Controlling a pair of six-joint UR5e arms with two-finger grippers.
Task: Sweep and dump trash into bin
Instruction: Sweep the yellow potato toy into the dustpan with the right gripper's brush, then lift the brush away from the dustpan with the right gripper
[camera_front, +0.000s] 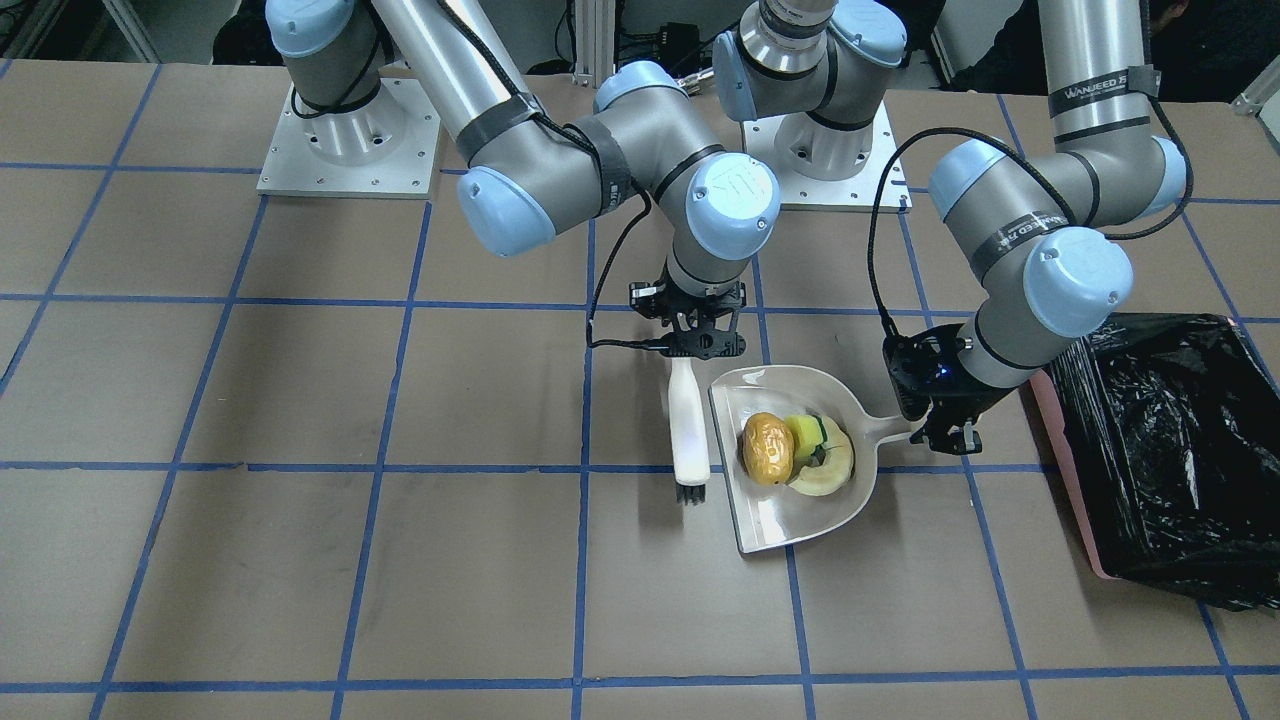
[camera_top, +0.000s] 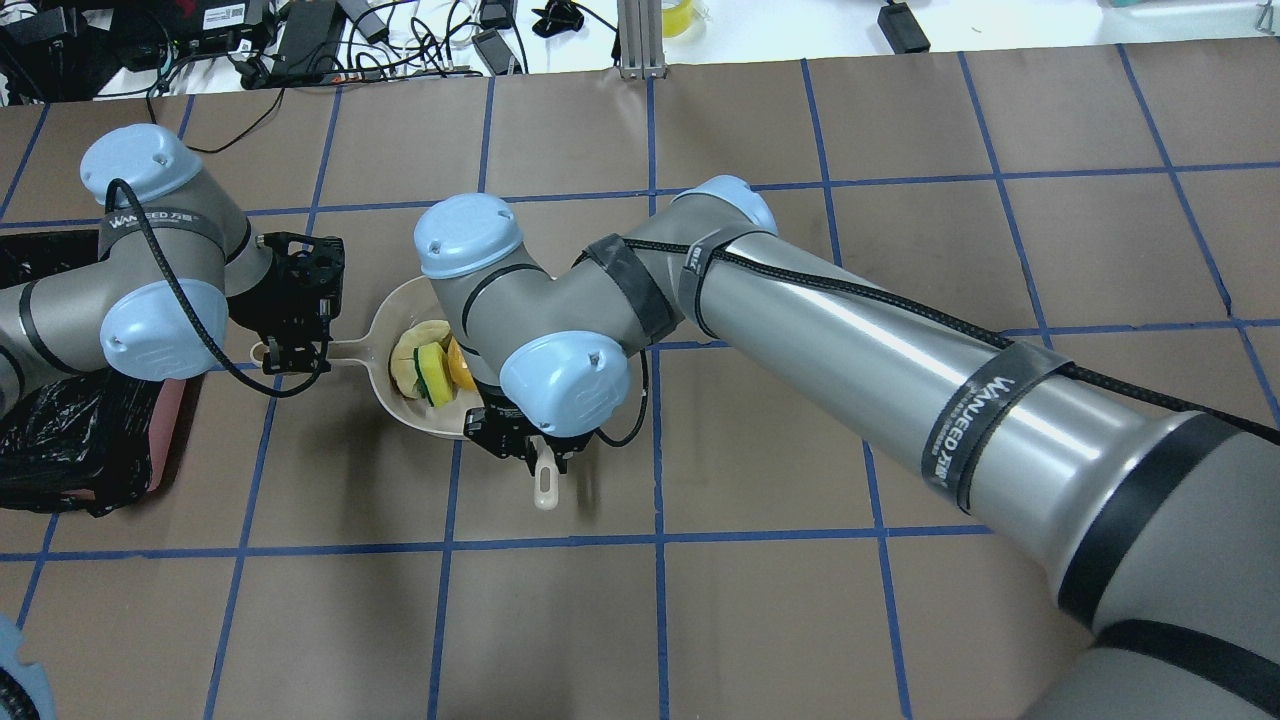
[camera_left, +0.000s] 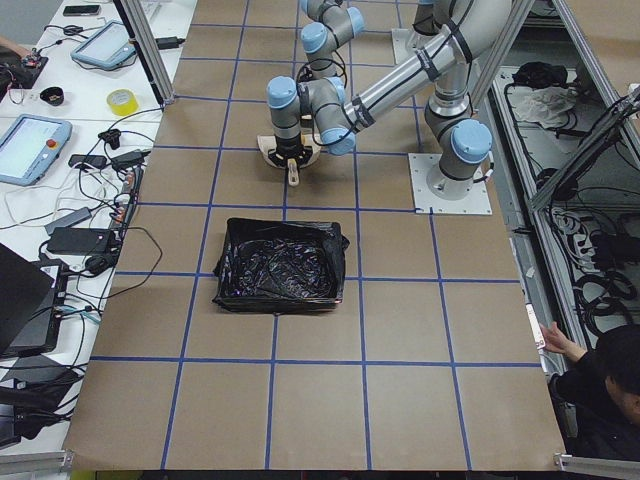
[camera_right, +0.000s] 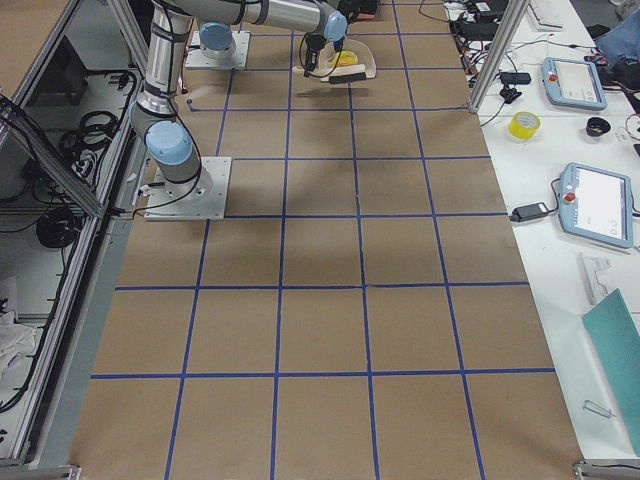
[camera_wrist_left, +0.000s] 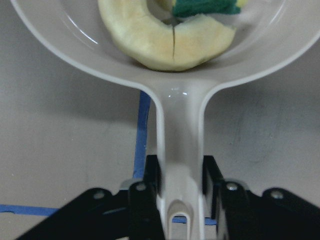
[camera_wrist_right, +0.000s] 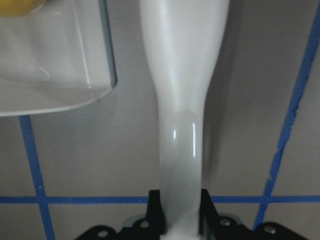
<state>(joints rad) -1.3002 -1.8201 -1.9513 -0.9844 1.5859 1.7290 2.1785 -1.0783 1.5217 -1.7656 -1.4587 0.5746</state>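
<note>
Near the black-lined pink bin (camera_front: 1170, 450), left gripper (camera_front: 943, 437) clamps a white plastic dustpan (camera_front: 790, 510) holding golden-brown lump (camera_front: 767, 449), cream slice (camera_front: 830, 472), yellow-green sponge (camera_front: 805, 434); right gripper (camera_front: 700, 345) grips a white brush (camera_front: 688, 430).

Three trash pieces (camera_front: 767, 450), one dustpan (camera_front: 780, 522), one brush (camera_front: 688, 430), one bin (camera_front: 1160, 450), two arms (camera_front: 560, 135).

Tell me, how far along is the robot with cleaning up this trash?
Done: the potato-like piece, crescent slice and sponge block all sit in the dustpan. In hand: the left gripper is shut on the dustpan by its handle, and the right gripper is shut on the brush, beside the pan's open edge. Left: carrying the pan over to the bin and tipping it in.
</note>
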